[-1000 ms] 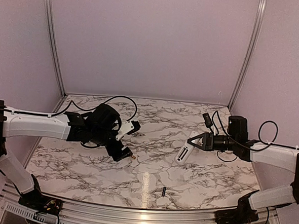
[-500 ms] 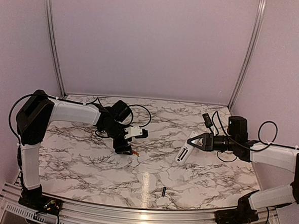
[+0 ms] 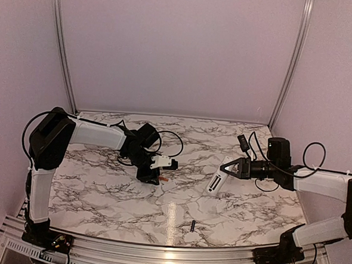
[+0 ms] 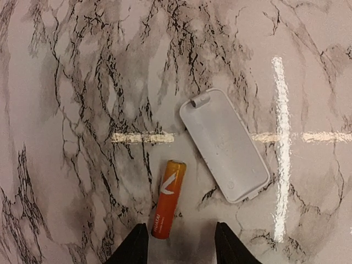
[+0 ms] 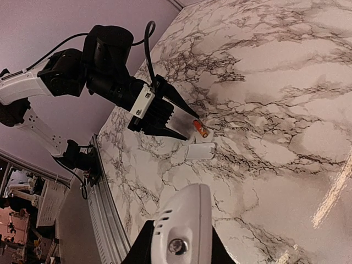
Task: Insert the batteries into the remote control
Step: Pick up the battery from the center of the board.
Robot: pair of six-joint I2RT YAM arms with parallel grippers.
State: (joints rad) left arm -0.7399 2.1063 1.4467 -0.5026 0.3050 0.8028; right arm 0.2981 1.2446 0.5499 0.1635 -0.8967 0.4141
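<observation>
Left gripper [image 4: 181, 247] lined up on the orange battery [image 4: 169, 198].
Open and empty, it straddles the battery's near end, cover [image 4: 224, 146] just beside; right gripper [image 3: 225, 167] clamps the remote control [image 5: 184, 220] well apart. Next, likely: close squarely.

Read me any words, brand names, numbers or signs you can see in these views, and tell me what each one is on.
Orange battery: a white arrow-like mark at mid-body, and a line of white lettering toward the end nearest the camera, too blurred to read.
White cover plate: no text on it.
Remote control: no legible marking on the part in view.
Black battery: too small to tell.
</observation>
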